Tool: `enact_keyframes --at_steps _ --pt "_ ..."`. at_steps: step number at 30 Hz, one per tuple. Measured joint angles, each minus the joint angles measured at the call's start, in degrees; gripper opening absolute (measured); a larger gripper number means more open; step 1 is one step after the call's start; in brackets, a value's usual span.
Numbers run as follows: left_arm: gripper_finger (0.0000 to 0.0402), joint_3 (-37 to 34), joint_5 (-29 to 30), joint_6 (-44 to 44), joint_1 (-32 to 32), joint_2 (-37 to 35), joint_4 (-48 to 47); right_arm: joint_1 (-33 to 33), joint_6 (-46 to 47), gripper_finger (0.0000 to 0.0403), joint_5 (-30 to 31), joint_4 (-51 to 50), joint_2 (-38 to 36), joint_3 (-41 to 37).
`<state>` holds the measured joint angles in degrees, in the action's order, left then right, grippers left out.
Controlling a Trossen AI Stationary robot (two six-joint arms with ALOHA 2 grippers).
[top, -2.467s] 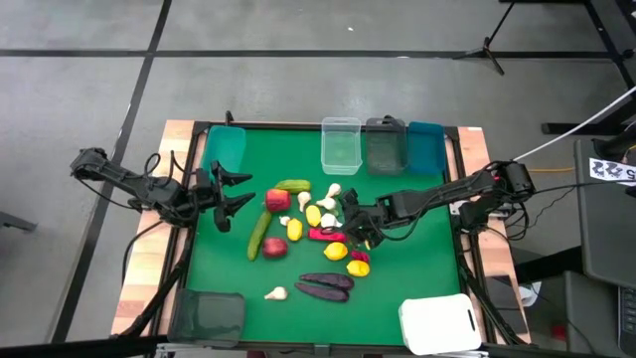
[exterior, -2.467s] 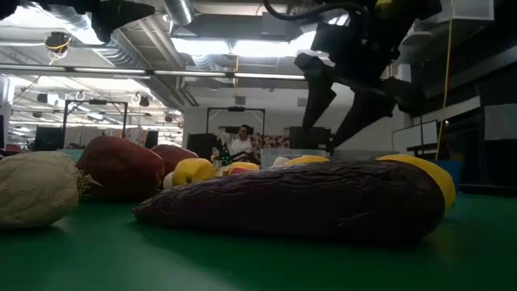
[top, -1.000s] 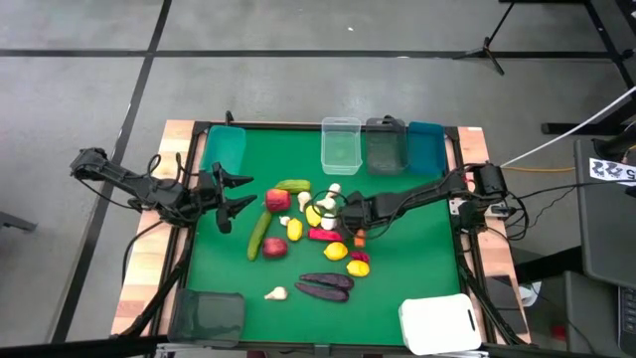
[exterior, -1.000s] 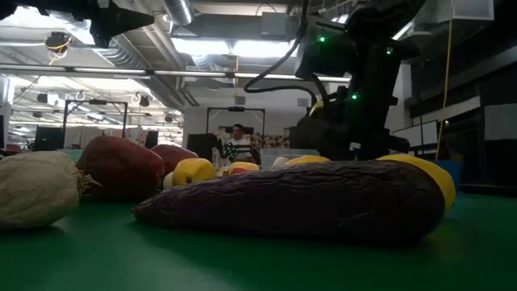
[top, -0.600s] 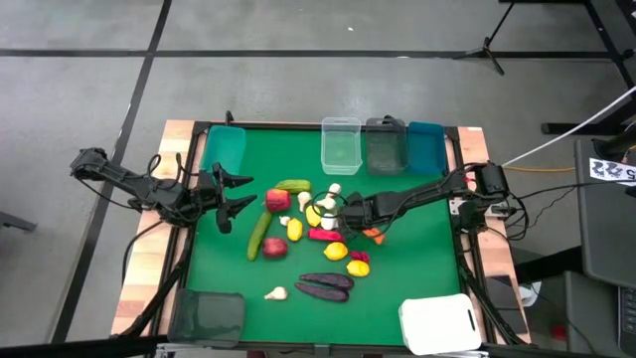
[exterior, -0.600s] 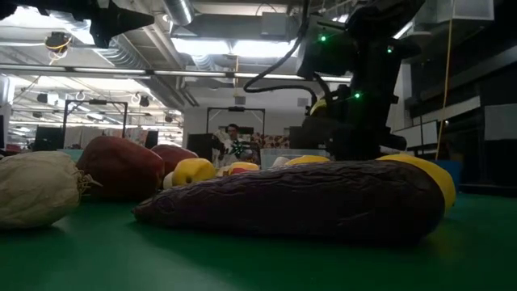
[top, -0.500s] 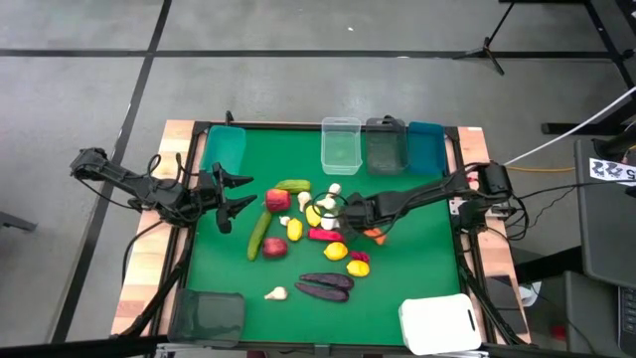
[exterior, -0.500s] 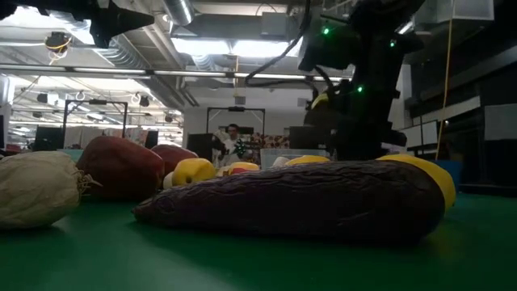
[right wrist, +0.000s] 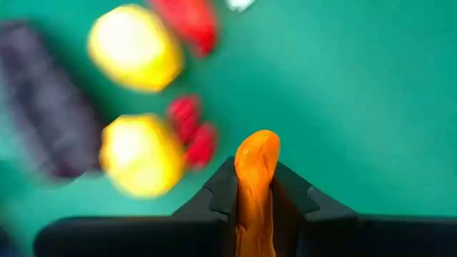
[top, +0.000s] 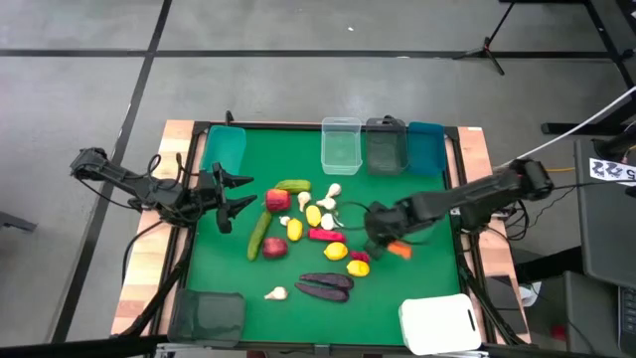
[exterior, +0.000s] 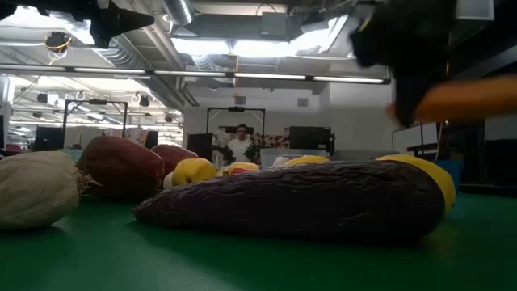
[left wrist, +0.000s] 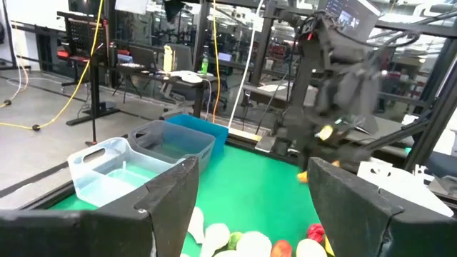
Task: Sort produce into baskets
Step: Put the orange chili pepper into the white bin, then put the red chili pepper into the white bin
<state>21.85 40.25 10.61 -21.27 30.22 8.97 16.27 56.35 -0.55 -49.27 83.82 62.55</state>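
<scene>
My right gripper [top: 386, 244] is shut on an orange carrot [top: 398, 250] above the green mat, right of the produce pile. The carrot also shows in the low view [exterior: 472, 99]. The pile holds cucumbers [top: 258, 232], red apples [top: 277, 200], lemons [top: 336, 252], garlic bulbs [top: 276, 293], eggplants [top: 326, 285] and a red pepper [top: 326, 236], all lying on the mat. My left gripper [top: 238, 191] is open and empty, held above the mat's left side. My right gripper pinches the carrot [right wrist: 253, 193] between its two fingers [right wrist: 223, 189]. The carrot lies across the fingers and its rounded end [right wrist: 258, 143] sticks out past the fingertips. It is lifted clear of the mat, about level.
Along the far edge stand a teal basket [top: 225, 149], a clear one [top: 340, 144], a dark grey one [top: 386, 146] and another teal one [top: 425, 147]. A dark grey basket [top: 210, 314] sits at the near left, a white one [top: 440, 323] at the near right.
My right gripper has drawn back from the middle of the pile toward the table's right and near edges and has risen. The carrot has gone with it, from beside the pile to clear above the mat.
</scene>
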Motion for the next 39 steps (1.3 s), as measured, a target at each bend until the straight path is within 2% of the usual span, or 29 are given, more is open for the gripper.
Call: enact_keyframes --at_steps 4,10,14,18,21,30,32,35,39 --pt "0.0258 0.0 0.0 0.5 0.0 0.0 -1.0 8.9 10.5 0.0075 -1.2 -0.3 -4.6 0.1" --pt "0.0258 0.0 0.0 2.4 0.0 0.0 -3.3 26.2 31.7 0.0055 0.2 3.0 -6.1 0.0" --pt "0.0258 0.0 0.0 3.2 0.0 0.0 -4.0 36.3 44.2 0.0051 5.3 8.0 -5.0 0.0" --pt "0.0258 0.0 0.0 4.0 0.0 0.0 -4.0 42.0 51.5 0.0071 13.0 8.0 -3.9 0.1" --pt "0.0258 0.0 0.0 4.0 0.0 0.0 -4.0 43.5 51.8 0.0087 14.8 7.6 -2.6 0.0" --pt "0.0258 0.0 0.0 4.2 0.0 0.0 -3.8 43.3 48.1 0.0143 6.5 7.1 2.3 0.0" --pt "0.0258 0.0 0.0 4.3 0.0 0.0 -3.8 43.3 45.7 0.0163 6.9 7.1 2.7 0.0" --pt "0.0258 0.0 0.0 4.3 0.0 0.0 -3.8 42.9 41.6 0.0198 10.8 6.3 2.6 0.0" --pt "0.0258 0.0 0.0 4.4 0.0 0.0 -3.8 40.9 37.6 0.0237 11.1 5.4 0.9 0.0"
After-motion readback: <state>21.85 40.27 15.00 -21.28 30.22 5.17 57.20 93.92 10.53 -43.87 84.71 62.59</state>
